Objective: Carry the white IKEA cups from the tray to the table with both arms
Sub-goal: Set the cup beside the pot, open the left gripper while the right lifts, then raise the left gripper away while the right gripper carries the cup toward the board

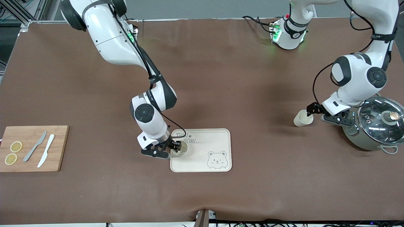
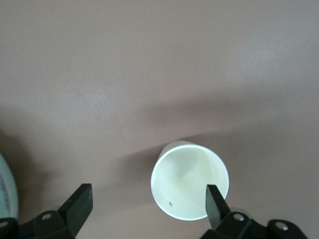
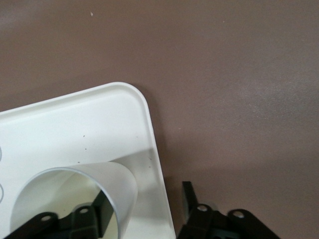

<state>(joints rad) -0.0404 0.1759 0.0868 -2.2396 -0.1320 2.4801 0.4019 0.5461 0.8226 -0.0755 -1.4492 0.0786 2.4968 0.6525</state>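
Even overhead light fills the front view, casting soft, diffuse shadows on the brown desk [image 1: 221, 78] beneath both arms. Glare streaks the pot's glass lid [image 1: 380, 121]. Both wrist views look dimmer, softly focused, with nearby pincer parts blurred.

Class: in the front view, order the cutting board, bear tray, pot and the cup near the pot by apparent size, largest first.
1. Cutting board and bear tray: too alike to rank.
2. Pot.
3. Cup, by far the smallest.

The right claw [image 3: 144, 211] straddles a white cup's [image 3: 75, 191] wall on the tray [image 3: 89, 124].
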